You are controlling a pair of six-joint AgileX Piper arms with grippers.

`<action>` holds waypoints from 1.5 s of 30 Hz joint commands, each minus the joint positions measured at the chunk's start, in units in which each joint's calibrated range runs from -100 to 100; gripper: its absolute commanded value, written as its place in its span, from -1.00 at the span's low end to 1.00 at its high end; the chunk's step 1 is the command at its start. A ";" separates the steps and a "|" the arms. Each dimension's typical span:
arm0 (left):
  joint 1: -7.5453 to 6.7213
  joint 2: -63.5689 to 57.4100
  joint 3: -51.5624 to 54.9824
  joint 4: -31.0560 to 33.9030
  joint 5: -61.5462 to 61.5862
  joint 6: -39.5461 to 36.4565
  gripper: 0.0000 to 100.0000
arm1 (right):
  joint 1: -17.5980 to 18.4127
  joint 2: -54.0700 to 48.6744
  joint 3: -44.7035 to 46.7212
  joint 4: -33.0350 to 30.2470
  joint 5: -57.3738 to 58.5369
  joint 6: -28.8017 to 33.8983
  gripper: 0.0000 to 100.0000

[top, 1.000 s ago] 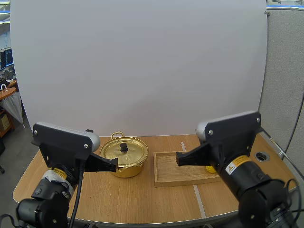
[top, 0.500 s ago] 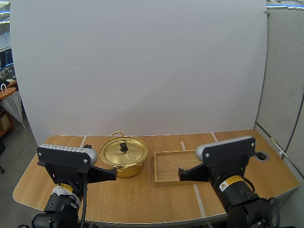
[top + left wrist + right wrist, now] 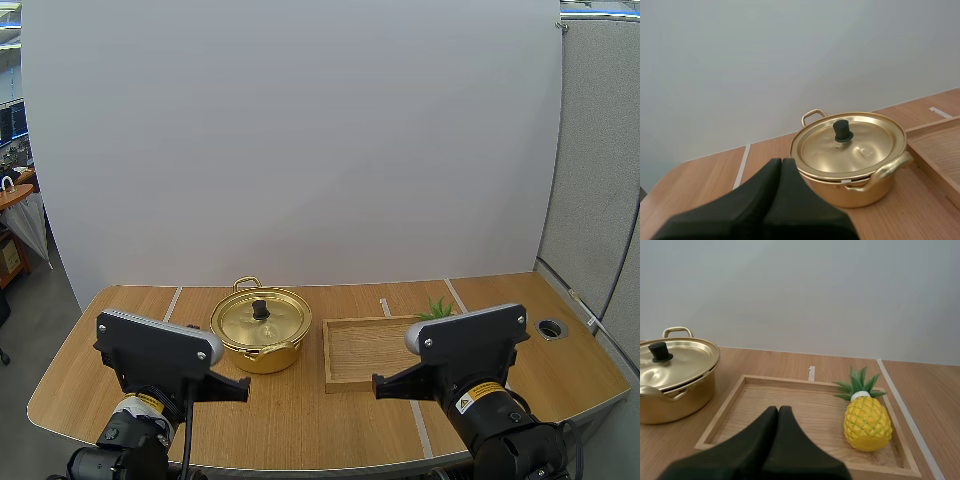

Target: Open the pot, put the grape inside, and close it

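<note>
A gold pot (image 3: 261, 330) stands on the table with its lid (image 3: 850, 142) on, black knob (image 3: 842, 131) upright. To its right lies a wooden tray (image 3: 360, 350) holding a yellow toy pineapple (image 3: 867, 422) with green leaves (image 3: 436, 308); I see no grapes. My left gripper (image 3: 781, 161) is shut on nothing, hanging in front of the pot and clear of it. My right gripper (image 3: 778, 409) is also shut and empty, over the tray's near edge, left of the pineapple. In the high view, the left gripper (image 3: 243, 386) and right gripper (image 3: 377, 383) sit near the table's front.
The pot (image 3: 675, 375) sits just left of the tray (image 3: 805, 405) with a narrow gap. White tape lines (image 3: 420, 425) cross the wooden table. A round cable hole (image 3: 551, 327) is at the far right.
Both arms have drawn back and down toward the table's front edge. The right arm still covers the tray's right part, but the pineapple's leaves now show.
</note>
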 commanded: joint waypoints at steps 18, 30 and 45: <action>0.74 -0.35 0.13 5.58 8.55 -15.96 -1.00 | -1.26 -0.45 0.00 1.14 11.38 -0.21 -1.00; 0.74 -0.35 0.13 5.58 8.24 -16.67 -1.00 | -1.26 -0.45 0.00 1.14 11.38 -0.08 -1.00; 0.74 -0.35 0.13 5.58 7.88 -16.67 -1.00 | -1.26 -0.45 0.00 1.14 11.38 -0.08 -1.00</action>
